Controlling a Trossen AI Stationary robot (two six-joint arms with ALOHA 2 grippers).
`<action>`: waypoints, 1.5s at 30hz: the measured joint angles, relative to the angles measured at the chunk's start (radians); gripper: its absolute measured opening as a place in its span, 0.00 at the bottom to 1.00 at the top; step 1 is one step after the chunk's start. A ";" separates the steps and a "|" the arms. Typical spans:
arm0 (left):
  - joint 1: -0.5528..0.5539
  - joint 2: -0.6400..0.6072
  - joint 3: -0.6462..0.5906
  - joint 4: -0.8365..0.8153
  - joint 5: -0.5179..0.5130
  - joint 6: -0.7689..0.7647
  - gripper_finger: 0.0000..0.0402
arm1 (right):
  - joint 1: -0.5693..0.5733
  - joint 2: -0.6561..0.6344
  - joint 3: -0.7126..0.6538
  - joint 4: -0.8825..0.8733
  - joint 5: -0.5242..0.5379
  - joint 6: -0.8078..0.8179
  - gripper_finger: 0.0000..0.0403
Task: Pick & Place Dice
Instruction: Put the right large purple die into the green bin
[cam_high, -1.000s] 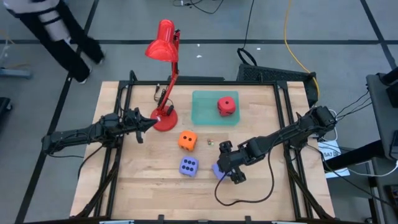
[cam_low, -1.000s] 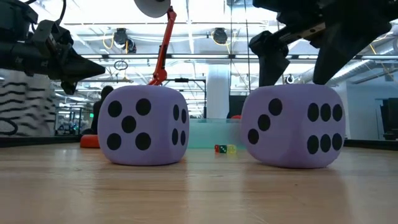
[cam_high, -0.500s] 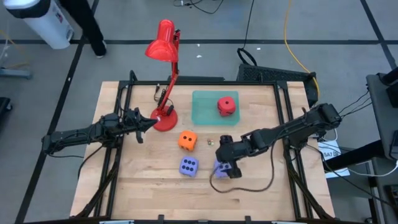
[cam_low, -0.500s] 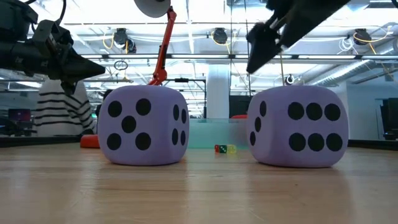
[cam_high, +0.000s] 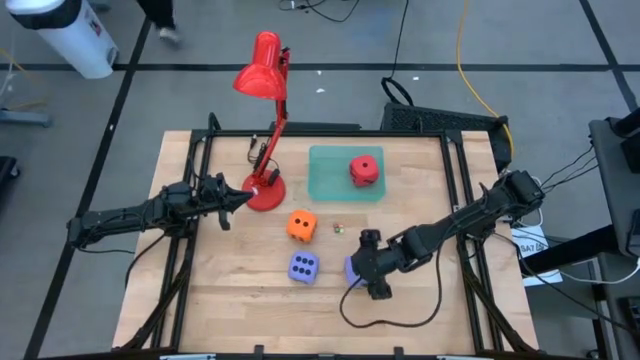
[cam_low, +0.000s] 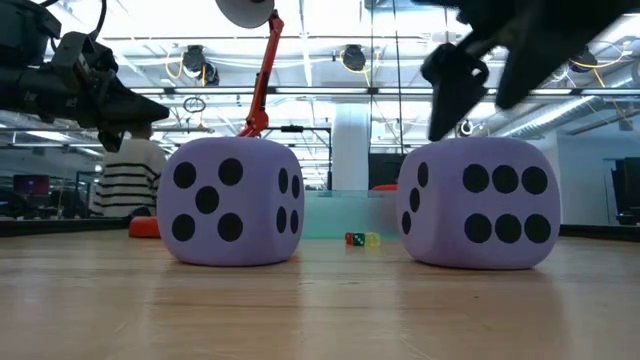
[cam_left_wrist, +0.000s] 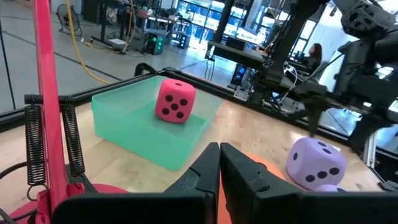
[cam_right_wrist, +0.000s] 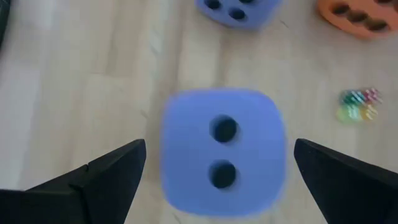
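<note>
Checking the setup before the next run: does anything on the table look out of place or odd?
Only the tiny coloured dice lying loose on the wood between the orange die and the green tray stand out as stray. The red die sits in the tray.

Count: dice 4 total – purple 2, orange 1, red 1; green tray 1; red lamp 1; arms 2

Robotics lab (workstations, exposed ceiling ducts)
</note>
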 joint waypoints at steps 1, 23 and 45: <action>0.000 0.000 0.000 0.000 0.000 0.000 0.05 | -0.007 0.005 0.001 0.006 -0.002 0.002 0.99; 0.000 0.000 0.000 0.000 0.007 -0.003 0.05 | -0.065 0.011 -0.015 -0.017 -0.023 0.047 0.99; 0.000 0.000 0.000 0.000 0.026 -0.002 0.05 | -0.058 -0.021 -0.014 -0.028 0.021 -0.111 0.99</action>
